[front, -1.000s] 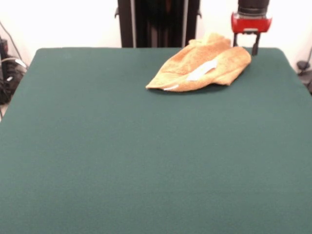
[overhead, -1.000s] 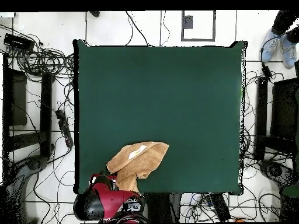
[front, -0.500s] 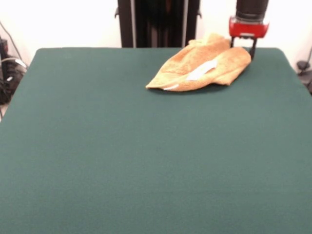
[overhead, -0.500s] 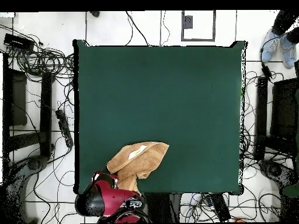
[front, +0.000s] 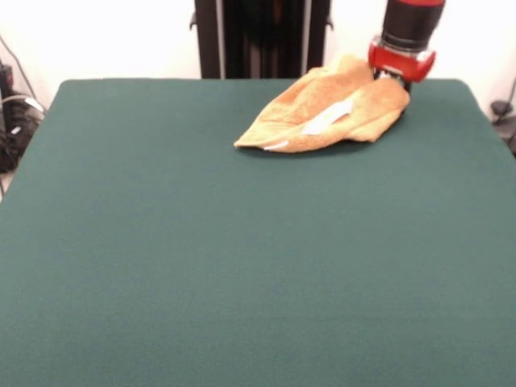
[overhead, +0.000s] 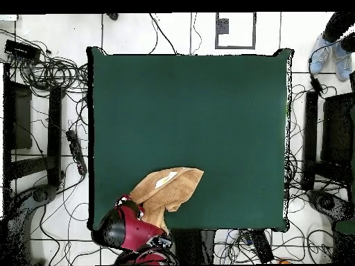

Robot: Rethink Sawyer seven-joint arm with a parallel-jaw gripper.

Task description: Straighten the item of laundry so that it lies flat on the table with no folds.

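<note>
While the small orange-tan terry-cloth towel (front: 326, 114) lies bunched and folded over itself, it sits near the far edge of the large dark green felt-topped bench (front: 242, 258) in the front view, right of the middle there; the overhead view places it at the bench's bottom edge, left of centre (overhead: 166, 192). A white sewn label (front: 326, 118) shows on its upper fold, and a pale corner points toward the bench's middle. At the towel's far right end, the red and black gripper (front: 398, 75) comes down onto or just behind the cloth; it is parted, but its fingertips are hidden by the towel, so I cannot tell whether it has hold of the cloth. No containers appear on the bench.
</note>
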